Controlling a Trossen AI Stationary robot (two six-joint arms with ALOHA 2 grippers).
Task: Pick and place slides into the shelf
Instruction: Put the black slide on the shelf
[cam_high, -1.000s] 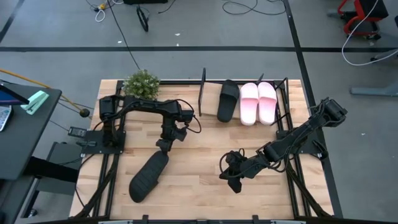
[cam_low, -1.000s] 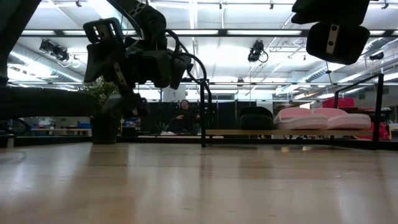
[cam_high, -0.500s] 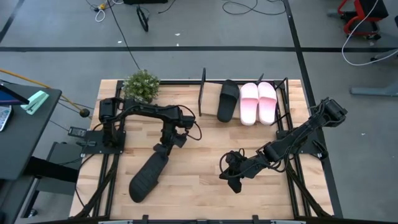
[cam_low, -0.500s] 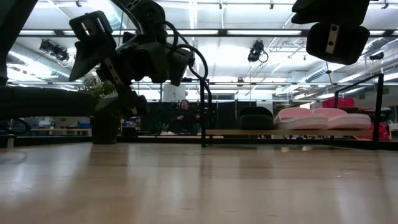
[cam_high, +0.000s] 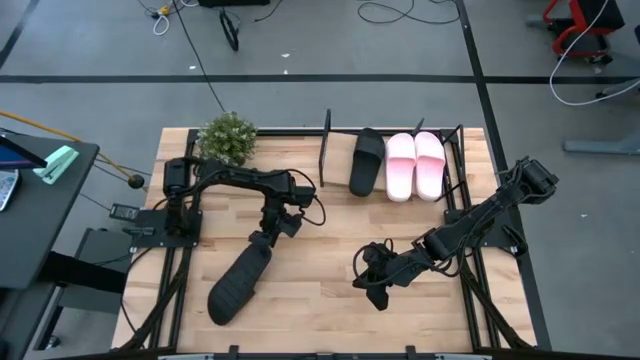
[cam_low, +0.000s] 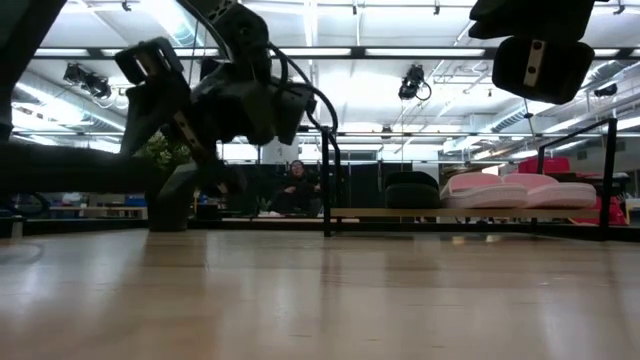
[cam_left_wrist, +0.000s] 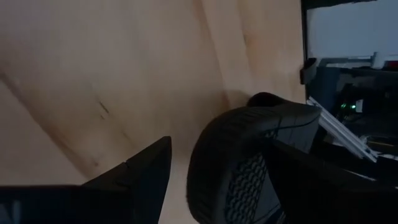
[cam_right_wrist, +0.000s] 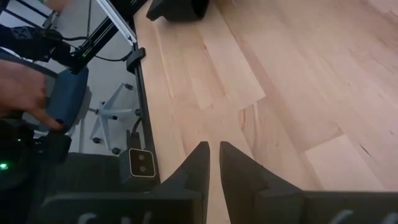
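Observation:
One black slide (cam_high: 238, 284) lies flat on the table at the near left, its length slanting toward the far right. My left gripper (cam_high: 265, 240) is open, pointing down over that slide's far end (cam_left_wrist: 249, 155), with a finger on each side of it. The shelf (cam_high: 326, 150) stands at the far edge. Another black slide (cam_high: 366, 162) and the pale pink pair (cam_high: 415, 165) rest side by side on its board. My right gripper (cam_high: 372, 282) waits well above the table's near middle, shut and empty. My left gripper comes from above and stands astride the black slide's far end (cam_left_wrist: 205, 168), across its width. One finger (cam_left_wrist: 149, 174) shows a strip of bare table between it and the slide. The other finger (cam_left_wrist: 311, 180) lies close along the slide's edge; whether it touches, I cannot tell.
A small green potted plant (cam_high: 228, 137) stands at the far left corner beside the shelf. Bare wood (cam_high: 330, 240) lies between the two arms. A person's hand (cam_right_wrist: 25, 87) with a blue object shows beyond the table's edge in the right wrist view.
My left gripper has come down and a little toward the near edge, onto the far end of the black slide, and has tipped slightly. The slide has stayed where it was.

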